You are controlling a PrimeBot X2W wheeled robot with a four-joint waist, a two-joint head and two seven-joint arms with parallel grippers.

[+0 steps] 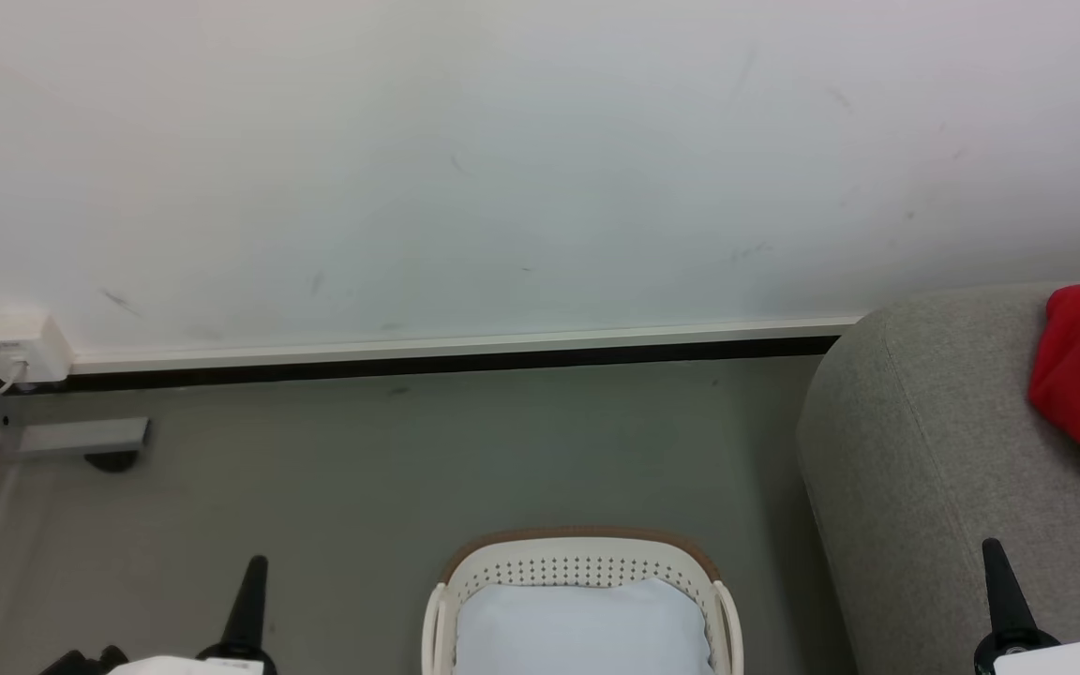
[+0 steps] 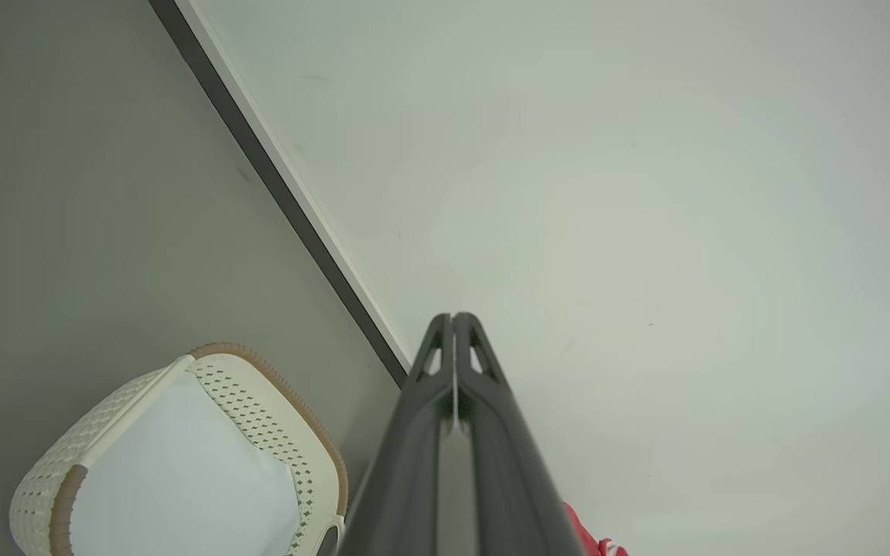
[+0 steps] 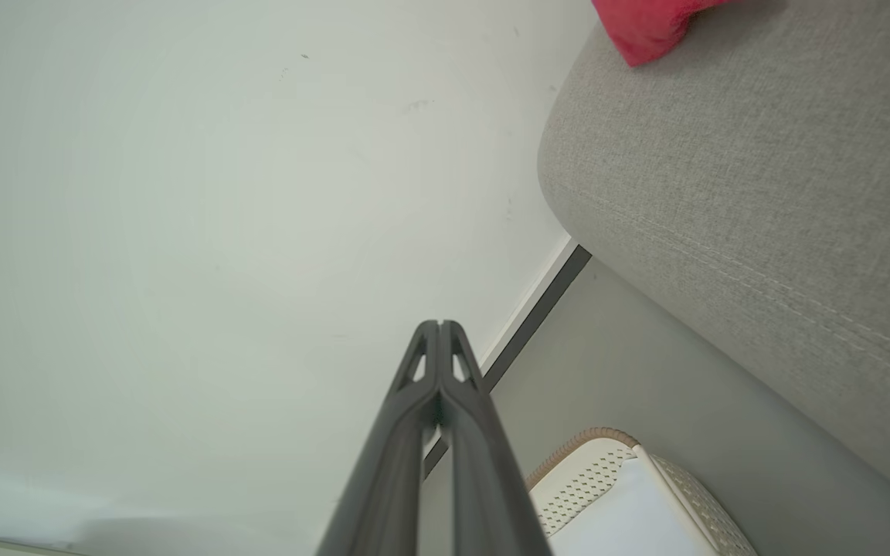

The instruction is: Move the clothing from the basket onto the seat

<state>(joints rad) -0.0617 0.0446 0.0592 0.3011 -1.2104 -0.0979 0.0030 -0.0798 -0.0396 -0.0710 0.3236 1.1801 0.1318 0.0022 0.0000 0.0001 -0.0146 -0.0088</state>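
Basket [image 1: 587,542] holding pale cloth [image 1: 582,626], red clothing [image 1: 1076,375] lying on seat [image 1: 943,459], left gripper [image 2: 453,319] pressed closed, empty, right gripper [image 3: 439,326] likewise.

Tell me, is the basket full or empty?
Empty of clothes, as far as it shows: the basket holds just a pale lining cloth, and the red clothing lies on the seat.

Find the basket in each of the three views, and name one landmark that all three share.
Head view: the basket sits at bottom centre, cut by the lower edge.
Left wrist view: the basket is at lower left, cut by the bottom edge.
Right wrist view: the basket is at the bottom, right of centre, mostly cut off.
Shared landmark: the dark skirting running beyond the basket.
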